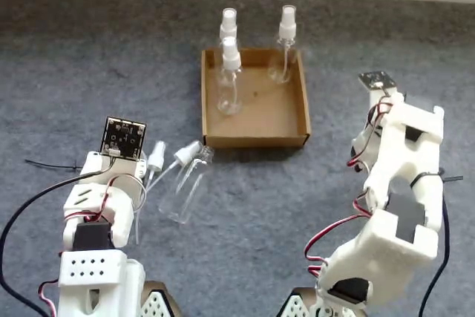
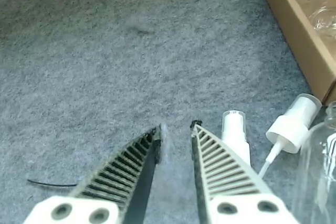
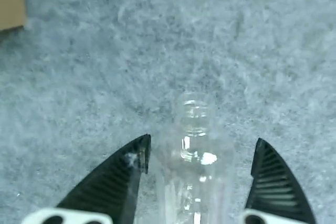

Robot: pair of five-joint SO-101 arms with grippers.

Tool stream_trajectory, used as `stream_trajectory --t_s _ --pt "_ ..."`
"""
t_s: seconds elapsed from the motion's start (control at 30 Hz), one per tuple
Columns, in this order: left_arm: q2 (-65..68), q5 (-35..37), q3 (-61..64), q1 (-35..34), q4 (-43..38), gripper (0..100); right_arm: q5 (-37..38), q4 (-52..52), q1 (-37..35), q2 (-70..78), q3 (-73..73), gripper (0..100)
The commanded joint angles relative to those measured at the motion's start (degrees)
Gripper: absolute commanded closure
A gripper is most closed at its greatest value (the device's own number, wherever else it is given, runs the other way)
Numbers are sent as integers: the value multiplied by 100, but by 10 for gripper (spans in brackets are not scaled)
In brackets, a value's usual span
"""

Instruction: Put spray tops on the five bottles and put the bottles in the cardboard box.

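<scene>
An uncapped clear bottle point(image 3: 195, 124) appears to lie on the carpet point(image 3: 210, 35) between the widely parted jaws of the right gripper point(image 3: 202, 141), which is not closed on it. The left gripper point(image 2: 176, 127) is seen partly open and empty beside two loose spray tops point(image 2: 234, 132) and another bare bottle point(image 1: 185, 191) near the cardboard box point(image 1: 256, 139). The clear bottle is judged light, smooth and apt to roll, so it should be taken across its straight body below the shoulder.

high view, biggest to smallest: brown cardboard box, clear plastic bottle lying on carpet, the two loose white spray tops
brown cardboard box
clear plastic bottle
loose white spray tops: alike, no ranking
</scene>
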Motion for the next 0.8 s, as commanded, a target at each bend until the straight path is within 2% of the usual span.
stream_trajectory --t_s 0.0,0.23,0.77 --pt "-84 44 -22 40 -114 902 -44 145 66 -31 -602 746" --pt "-84 44 -22 40 -114 902 299 136 75 -13 -374 746" --pt "-75 44 -22 40 -114 902 308 -180 110 -13 295 749"
